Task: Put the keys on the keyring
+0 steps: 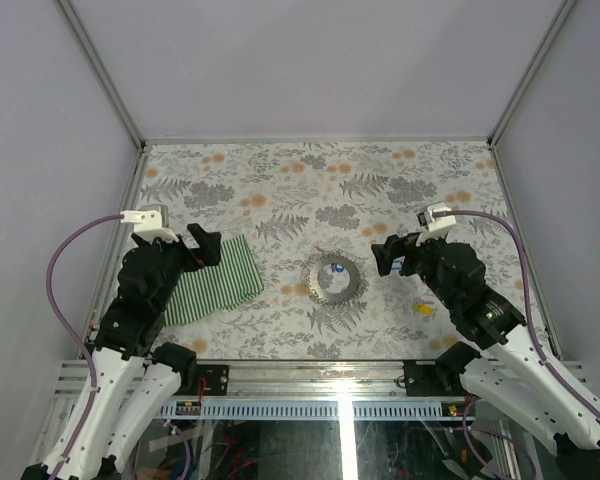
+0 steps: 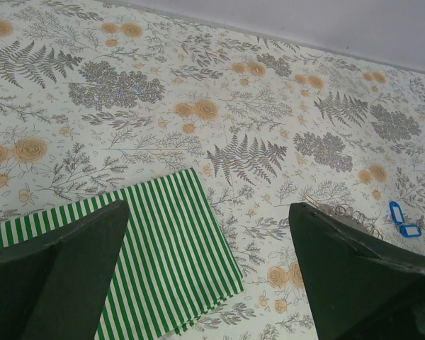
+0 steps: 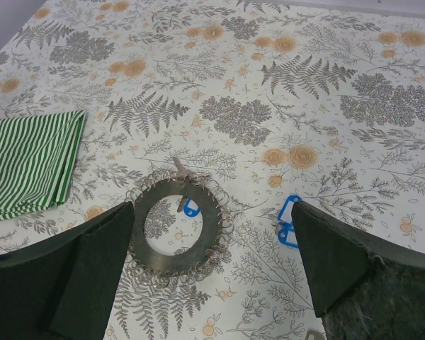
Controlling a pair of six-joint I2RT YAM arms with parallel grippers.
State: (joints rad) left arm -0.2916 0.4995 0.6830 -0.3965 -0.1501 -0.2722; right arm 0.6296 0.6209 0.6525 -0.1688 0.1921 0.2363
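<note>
Cream, flower-printed table (image 1: pixel 280 170) carries the green striped cloth (image 1: pixel 215 285) at its left, and above it the left fingers (image 2: pixel 71 276) and the right fingers (image 3: pixel 340 269) both stand wide, holding nothing. The keyring (image 3: pixel 143 244) lies flat mid-table with one blue key (image 3: pixel 190 207) inside its loop, threaded or not I cannot tell; a second blue key (image 3: pixel 288 212) just beside it and a yellow key (image 1: pixel 421 310) farther right look loose, so most of the job seems left.

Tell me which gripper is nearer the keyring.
Right. The right gripper hovers open just right of the keyring; the left gripper sits farther off to its left, by the green striped cloth.
</note>
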